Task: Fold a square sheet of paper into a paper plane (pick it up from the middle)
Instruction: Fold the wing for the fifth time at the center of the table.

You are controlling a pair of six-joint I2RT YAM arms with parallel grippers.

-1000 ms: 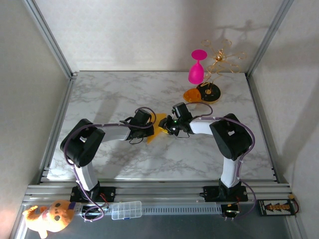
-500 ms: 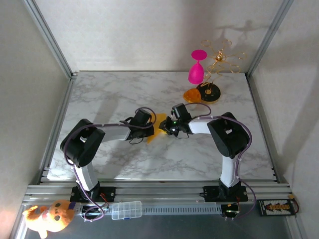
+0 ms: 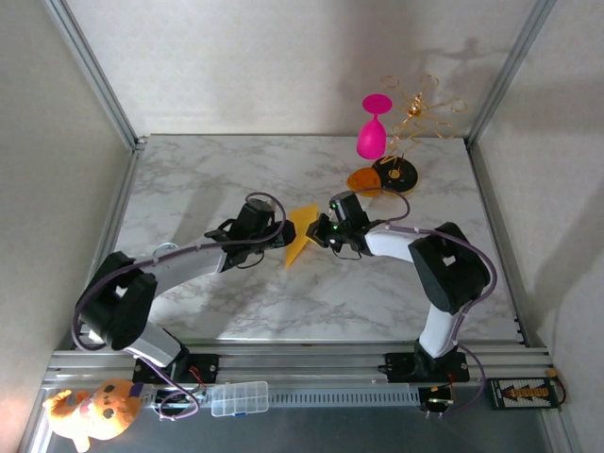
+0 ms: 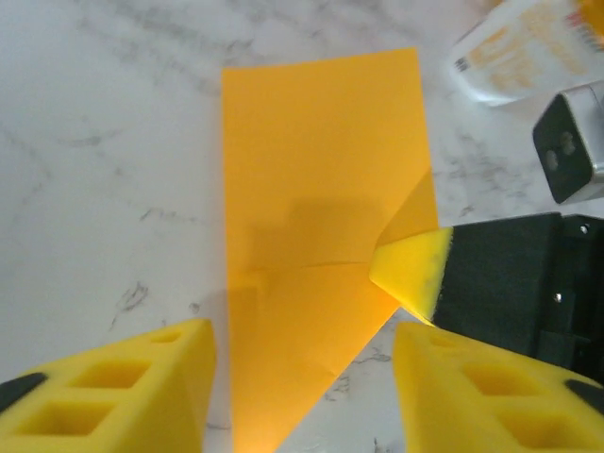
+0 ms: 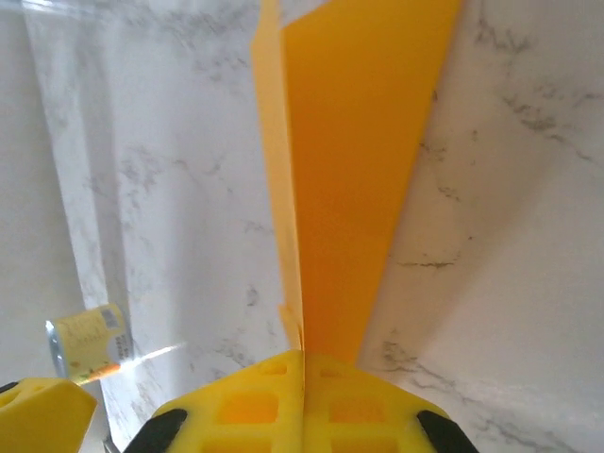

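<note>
Orange paper [image 3: 300, 236], folded to pointed shape, above marble table [image 3: 189, 179]. Your right gripper [image 5: 302, 363] clamps its edge; your left gripper [image 4: 302, 373] stands apart, fingers flanking paper.

White-and-black arms [image 3: 189, 264] (purple cables [image 3: 186, 247]); yellow foam end effector pads [image 4: 113, 392]

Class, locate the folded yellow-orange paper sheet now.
Top view: the yellow-orange paper is central over the marble table, pinched by the right gripper, the open left gripper beside it.

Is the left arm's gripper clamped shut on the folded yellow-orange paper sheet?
No, the left gripper has its yellow fingers wide apart, the folded yellow-orange paper showing between them.
</note>
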